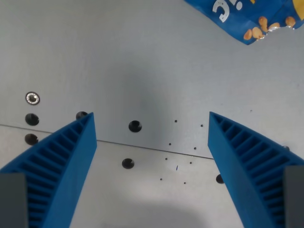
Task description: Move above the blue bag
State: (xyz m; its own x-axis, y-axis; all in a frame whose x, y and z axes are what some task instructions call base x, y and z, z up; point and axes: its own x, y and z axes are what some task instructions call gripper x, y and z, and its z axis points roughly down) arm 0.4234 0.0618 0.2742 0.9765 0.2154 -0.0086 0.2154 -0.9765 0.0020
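**Operator:** While you are hanging there, what are you seeing under you?

**Arm:** I am looking straight down at a grey metal table (142,57). My gripper (152,124) is framing the lower half of the frame, and its jaws are standing wide apart with nothing between them. One ribbed blue finger (57,166) is filling the lower left corner and the other is filling the lower right.

**Operator:** And the blue bag?

**Arm:** The blue bag (242,19) is showing in the upper right corner of the frame, cut off by the top edge and the right edge. I am making out part of a white letter and some golden nuts printed on it. It is lying well apart from my fingers, up and to the right of the gap between them, so the gap is not sitting over it.

**Operator:** What is lying directly between your jaws?

**Arm:** Bare table, and I am touching none of it. A thin seam (152,149) is running across the frame from the left edge, sloping slightly down to the right. Several dark round holes (135,126) are dotting the surface near it, and small black specks are scattering around the middle. A shiny screw (32,98) is sitting at the left edge, above two more holes.

**Operator:** Anything else on the surface?

**Arm:** I am seeing a soft shadow in the centre of the frame.
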